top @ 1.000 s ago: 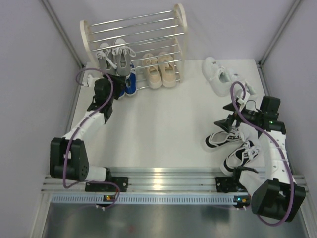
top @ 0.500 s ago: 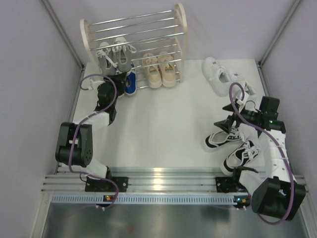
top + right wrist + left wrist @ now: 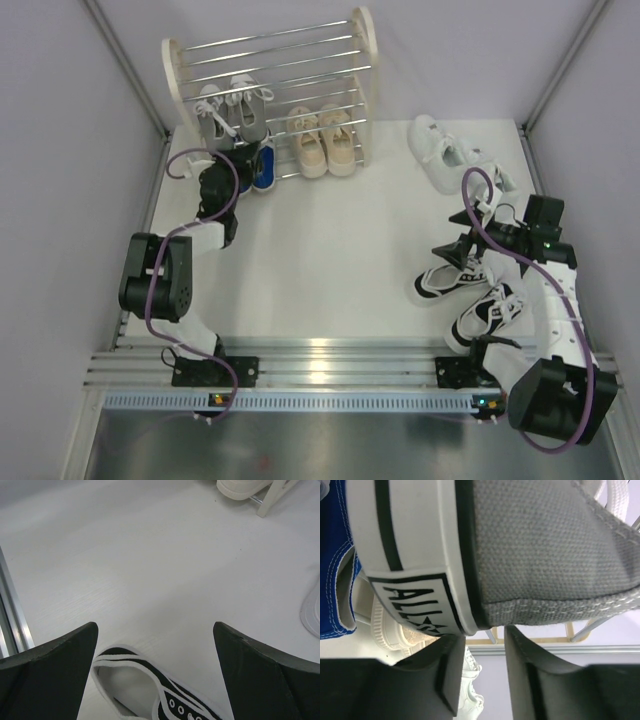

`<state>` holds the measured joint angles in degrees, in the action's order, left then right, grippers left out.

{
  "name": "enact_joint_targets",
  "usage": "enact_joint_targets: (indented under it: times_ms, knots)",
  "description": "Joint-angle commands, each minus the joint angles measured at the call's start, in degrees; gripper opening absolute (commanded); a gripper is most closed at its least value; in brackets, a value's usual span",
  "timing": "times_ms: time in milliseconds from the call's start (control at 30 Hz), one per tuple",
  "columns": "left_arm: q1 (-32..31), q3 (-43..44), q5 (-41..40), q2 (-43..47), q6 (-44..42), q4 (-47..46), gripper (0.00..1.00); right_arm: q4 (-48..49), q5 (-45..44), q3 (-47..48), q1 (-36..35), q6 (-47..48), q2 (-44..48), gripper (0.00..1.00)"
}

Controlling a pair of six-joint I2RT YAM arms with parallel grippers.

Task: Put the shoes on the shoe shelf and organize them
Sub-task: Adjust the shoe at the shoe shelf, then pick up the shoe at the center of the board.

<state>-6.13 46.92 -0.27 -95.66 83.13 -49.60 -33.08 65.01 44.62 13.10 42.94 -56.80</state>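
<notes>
Slippage at the heel is the likeliest trouble. In the left wrist view the grey shoe (image 3: 545, 545) fills the upper frame, its white heel band and star patch hanging right over the left arm's fingers (image 3: 445, 670). A pinch there would catch only the rounded edge of the sole. The shoe could twist out, tip between the chrome rods of the shoe shelf (image 3: 365, 40), or drop onto the blue shoe (image 3: 335, 555) just beside and below it. A push instead of a grip could also shove the grey pair out of line with the beige pair (image 3: 320, 140) next to it on the rack.

The left jaws stand only narrowly parted, with shelf rod and pale background showing through the gap, so nothing sits between them. Whether their tips touch the heel band I cannot tell, since the view is too close and oblique.

The right jaws are spread as wide as they go and hold nothing. They hover above the open mouth of a black-and-white shoe (image 3: 135, 667) lying on the desk (image 3: 330, 250). A descent from there could land a finger on the shoe's collar and skid it toward its mate (image 3: 490, 315). The white pair (image 3: 440, 150) lies apart, near the far right of the desk and off the shelf.
</notes>
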Motion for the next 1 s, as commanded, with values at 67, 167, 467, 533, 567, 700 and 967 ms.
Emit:
enact_joint_targets:
  times_ms: [67,167,467,533,567,700,967]
  knots:
    - [0.50,-1.03,0.01,3.10,0.10,-3.22,0.58,-0.41,2.93,0.64,-0.36,1.88,0.19,1.00]
    - [0.86,-3.93,2.29,7.58,-1.30,-1.73,0.73,-0.58,2.93,0.64,-0.36,2.06,0.37,0.99]
    - [3.49,-6.07,5.56,34.64,-24.73,33.73,0.90,5.74,-6.30,-0.15,-0.19,-3.64,2.30,0.99]
    - [3.67,-2.90,3.97,40.45,-41.94,48.37,0.96,6.02,-6.31,1.16,-0.18,-5.57,1.17,0.99]
    - [3.67,-1.58,3.44,41.85,-48.26,52.81,0.97,2.88,-5.52,2.65,-0.27,-3.93,-0.06,0.99]
    - [3.67,2.92,-5.42,49.66,-70.26,65.59,0.98,-18.46,-8.56,14.93,-0.80,9.16,-10.32,0.99]
    - [3.67,-6.83,2.10,61.29,-70.13,66.22,0.98,-19.49,-28.07,15.94,-7.46,5.76,-7.90,0.99]
